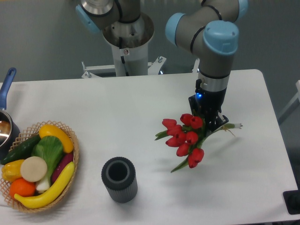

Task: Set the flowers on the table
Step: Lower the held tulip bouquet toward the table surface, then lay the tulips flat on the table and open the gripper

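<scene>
The flowers (185,138), a bunch of red tulips with green leaves, hang low over the right half of the white table (140,103). Their stems run up and to the right, with the pale stem ends sticking out near the right. My gripper (209,123) points down from the arm and is shut on the stems, just right of the blooms. The blooms hide part of the fingers. The bunch hangs clear of the tabletop.
A dark grey ribbed vase (119,179) stands upright near the front, left of the flowers. A wicker basket (70,164) of fruit and vegetables sits at the front left. A pot with a blue handle (5,93) is at the left edge. A second arm's base (126,37) stands behind the table.
</scene>
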Motion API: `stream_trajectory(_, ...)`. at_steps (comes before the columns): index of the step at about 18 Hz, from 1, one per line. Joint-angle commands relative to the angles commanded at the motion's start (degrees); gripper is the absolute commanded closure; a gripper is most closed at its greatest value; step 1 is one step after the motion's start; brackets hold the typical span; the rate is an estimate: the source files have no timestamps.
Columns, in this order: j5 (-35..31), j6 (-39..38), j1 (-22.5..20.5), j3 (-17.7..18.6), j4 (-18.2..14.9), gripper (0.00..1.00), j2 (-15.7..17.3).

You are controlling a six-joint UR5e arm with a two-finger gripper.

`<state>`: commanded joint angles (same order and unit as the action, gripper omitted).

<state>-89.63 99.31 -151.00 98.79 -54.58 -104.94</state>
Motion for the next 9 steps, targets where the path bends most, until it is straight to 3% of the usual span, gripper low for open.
stream_trajectory(9, -6.43, 0.36, 3.61, 0.70, 0.09, 0.65, -5.71)
